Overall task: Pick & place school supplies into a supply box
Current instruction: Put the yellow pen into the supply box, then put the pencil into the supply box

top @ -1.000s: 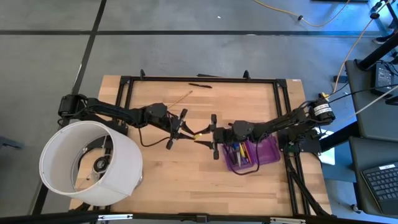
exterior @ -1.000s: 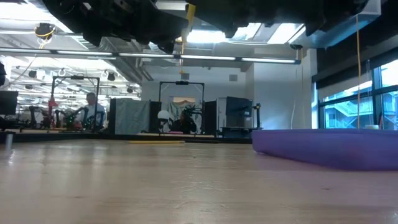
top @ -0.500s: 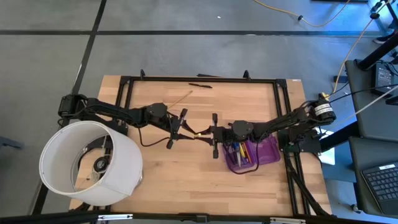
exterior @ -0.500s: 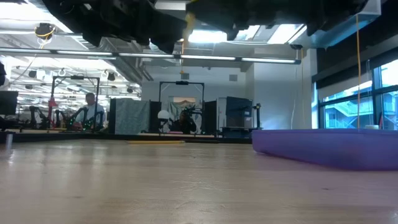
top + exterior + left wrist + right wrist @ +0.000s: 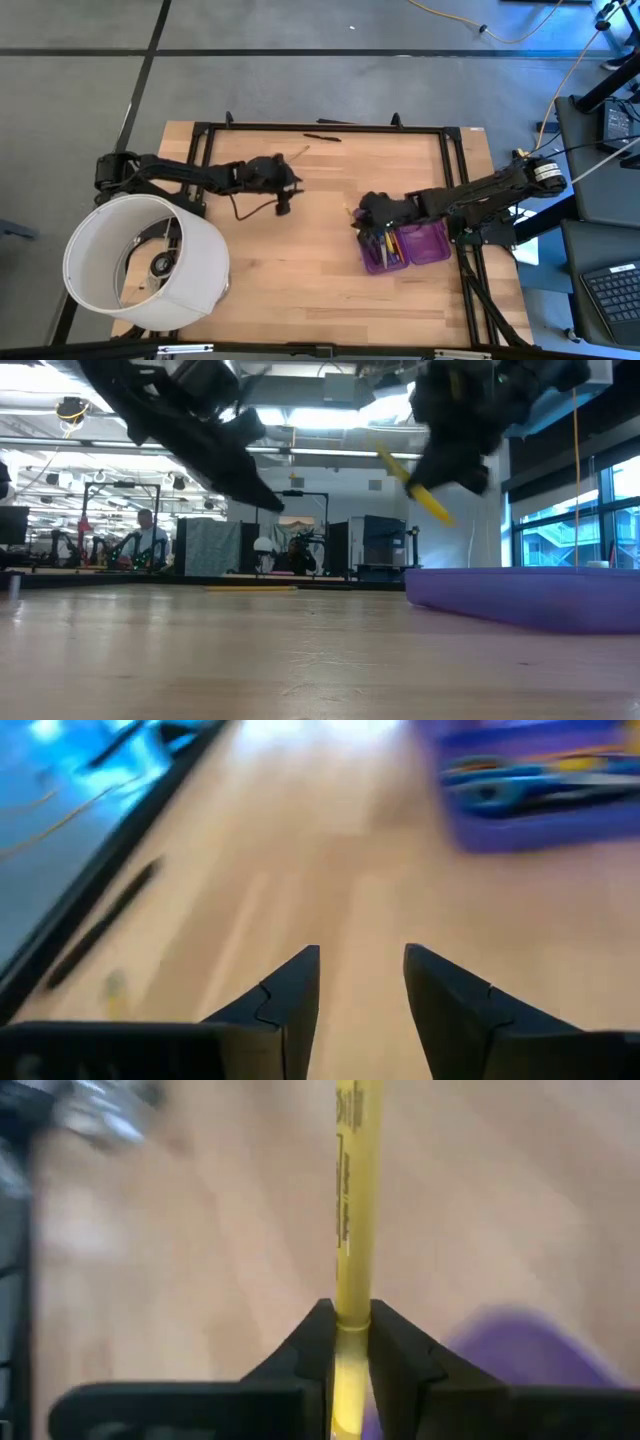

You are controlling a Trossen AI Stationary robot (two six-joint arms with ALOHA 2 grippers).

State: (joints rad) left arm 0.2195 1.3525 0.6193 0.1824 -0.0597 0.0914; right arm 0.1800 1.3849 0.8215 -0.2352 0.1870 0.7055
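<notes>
The right gripper [image 5: 345, 1342] pinches a yellow pencil [image 5: 350, 1200] at the purple supply box [image 5: 425, 245] edge, ready to drop it in, while the left gripper [image 5: 360, 985], fingers parted and empty, hovers mid-table.

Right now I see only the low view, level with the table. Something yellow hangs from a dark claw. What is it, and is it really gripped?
Observer: It is a yellow pencil. The right wrist view shows the right gripper shut on it, one finger on each side.
Visitor: And the purple slab, is anything in it?
Observer: That is the supply box. From above, it holds several pens and pencils.
Visitor: Does the other claw carry anything?
Observer: No. The left wrist view shows the left gripper open, with nothing between its fingers.
Visitor: Is anything left to collect?
Observer: From above, a black pen lies at the far edge of the table.
</notes>
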